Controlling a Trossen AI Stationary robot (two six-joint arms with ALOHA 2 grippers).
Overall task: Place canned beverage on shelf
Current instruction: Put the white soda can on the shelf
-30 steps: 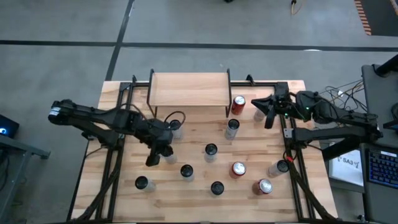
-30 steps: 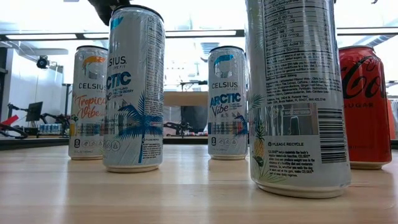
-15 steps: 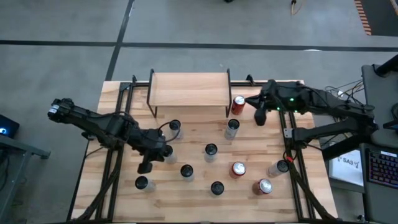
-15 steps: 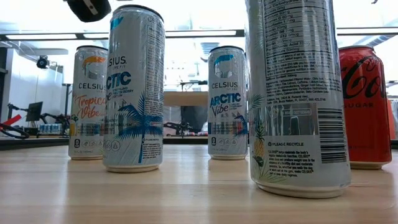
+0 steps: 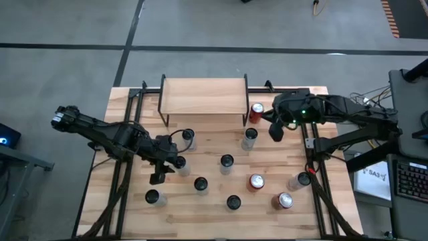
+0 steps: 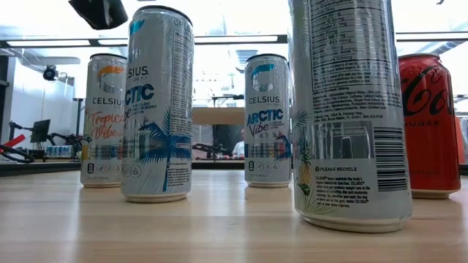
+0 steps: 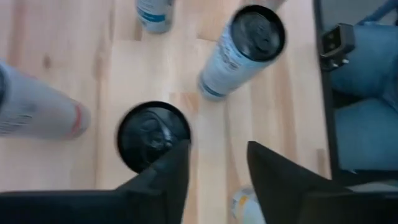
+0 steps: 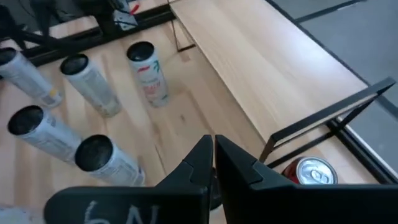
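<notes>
plank worktop (image 5: 214,191) carries upright cans (image 5: 227,161) and a bare shelf (image 5: 202,96); grey floor (image 5: 200,33) beyond. left gripper (image 5: 158,175) apart, right gripper (image 5: 275,131) together.

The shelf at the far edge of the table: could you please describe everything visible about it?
The shelf is a low riser with a pale rectangular wooden top board on thin black metal legs. It stands upright at the table's far edge, its top bare. A red can stands on the table just off its right end; whether they touch is unclear.
</notes>
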